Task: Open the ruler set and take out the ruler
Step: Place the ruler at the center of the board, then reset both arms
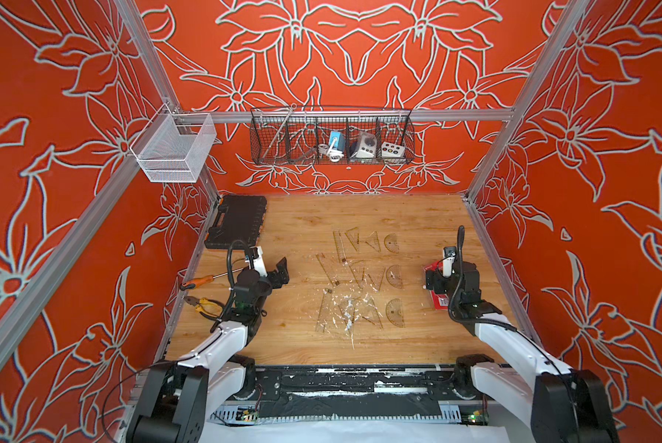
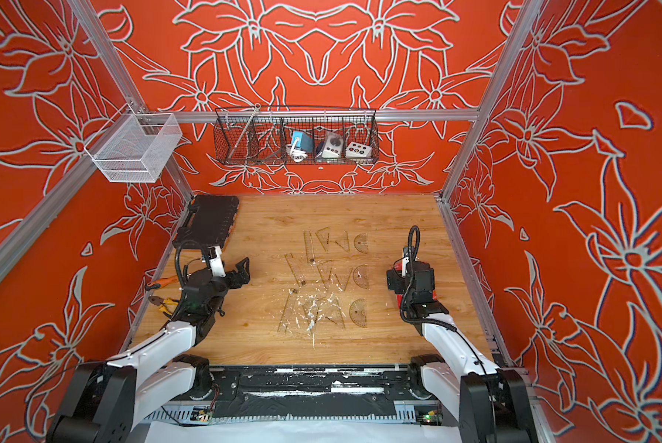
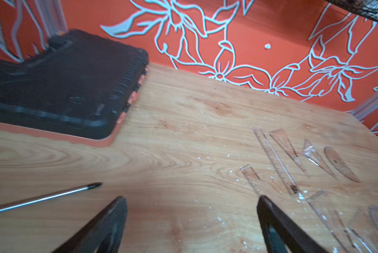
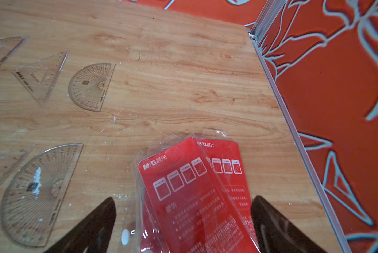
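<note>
Right gripper point(image 4: 184, 198) spread wide, straddling three stacked red ruler set packs point(image 4: 190, 186) lying flat on the table point(image 4: 172, 65). Their long axis runs roughly along its reach, hang-tab ends pointing away. Left gripper point(image 3: 191, 197) spread, empty; loose clear rulers point(image 3: 273, 160) ahead, off toward the other arm.

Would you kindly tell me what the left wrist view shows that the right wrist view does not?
Only the left wrist view shows the black case and the screwdriver. Only the right wrist view shows the red ruler packs. Both show the wooden table and clear protractors.
</note>
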`<state>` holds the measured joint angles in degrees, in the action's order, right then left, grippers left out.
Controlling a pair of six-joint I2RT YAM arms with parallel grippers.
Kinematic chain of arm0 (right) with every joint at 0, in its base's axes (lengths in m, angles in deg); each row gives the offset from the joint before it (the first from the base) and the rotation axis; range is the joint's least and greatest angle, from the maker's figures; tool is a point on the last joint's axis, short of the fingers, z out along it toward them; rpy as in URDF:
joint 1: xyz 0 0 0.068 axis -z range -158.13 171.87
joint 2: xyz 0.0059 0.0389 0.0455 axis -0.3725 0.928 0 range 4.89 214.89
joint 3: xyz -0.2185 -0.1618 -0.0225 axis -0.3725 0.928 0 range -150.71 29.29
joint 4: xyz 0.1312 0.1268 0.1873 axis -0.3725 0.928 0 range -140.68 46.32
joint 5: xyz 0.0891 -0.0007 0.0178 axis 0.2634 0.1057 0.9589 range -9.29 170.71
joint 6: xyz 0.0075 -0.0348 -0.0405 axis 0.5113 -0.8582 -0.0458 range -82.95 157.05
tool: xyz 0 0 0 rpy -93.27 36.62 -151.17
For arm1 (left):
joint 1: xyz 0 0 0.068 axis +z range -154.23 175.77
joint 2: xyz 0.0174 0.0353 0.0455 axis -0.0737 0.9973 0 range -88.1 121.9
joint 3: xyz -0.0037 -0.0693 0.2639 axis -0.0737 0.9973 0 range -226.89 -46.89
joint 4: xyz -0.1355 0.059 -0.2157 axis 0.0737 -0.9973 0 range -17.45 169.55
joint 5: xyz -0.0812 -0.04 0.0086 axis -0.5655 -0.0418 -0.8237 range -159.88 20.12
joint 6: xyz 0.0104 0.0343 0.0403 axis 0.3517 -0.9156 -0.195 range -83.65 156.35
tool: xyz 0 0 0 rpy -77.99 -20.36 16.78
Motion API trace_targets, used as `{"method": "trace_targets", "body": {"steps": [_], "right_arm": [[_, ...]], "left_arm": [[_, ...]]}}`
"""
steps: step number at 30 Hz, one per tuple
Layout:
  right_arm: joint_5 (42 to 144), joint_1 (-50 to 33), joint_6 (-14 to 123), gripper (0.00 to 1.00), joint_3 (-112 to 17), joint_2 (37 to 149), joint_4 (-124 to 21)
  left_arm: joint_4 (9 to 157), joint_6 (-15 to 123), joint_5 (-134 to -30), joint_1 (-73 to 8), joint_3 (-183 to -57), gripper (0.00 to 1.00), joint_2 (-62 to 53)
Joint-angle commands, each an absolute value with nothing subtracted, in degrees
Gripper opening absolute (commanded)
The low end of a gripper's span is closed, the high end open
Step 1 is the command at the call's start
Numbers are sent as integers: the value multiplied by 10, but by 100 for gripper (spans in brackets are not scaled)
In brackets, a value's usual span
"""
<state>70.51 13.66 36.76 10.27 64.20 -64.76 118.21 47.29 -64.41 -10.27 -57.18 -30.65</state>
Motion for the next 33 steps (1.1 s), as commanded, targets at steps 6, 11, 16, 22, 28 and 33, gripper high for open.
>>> {"method": "trace_targets", "body": {"steps": [6,11,16,22,28,33], "right_arm": [[697,139,332,98,144,735,-925],[709,139,314,98,197,838,-1115],[670,120,302,98,215,857,-1174],[617,119,324,98,185,851,-1122],[576,119,340,98,166,865,-1099],[574,119,340,98,166,868,-1101]], "left_arm": [[1413,382,-572,-100,-480,98,-266],[1522,351,-590,-100,-470,98,-180],[1595,340,-609,-100,-494,98,-64],[1518,349,-599,-99,-519,98,-82],[1507,347,-599,-99,-529,98,-75],[1515,346,-599,-99,-527,98,-74]]}}
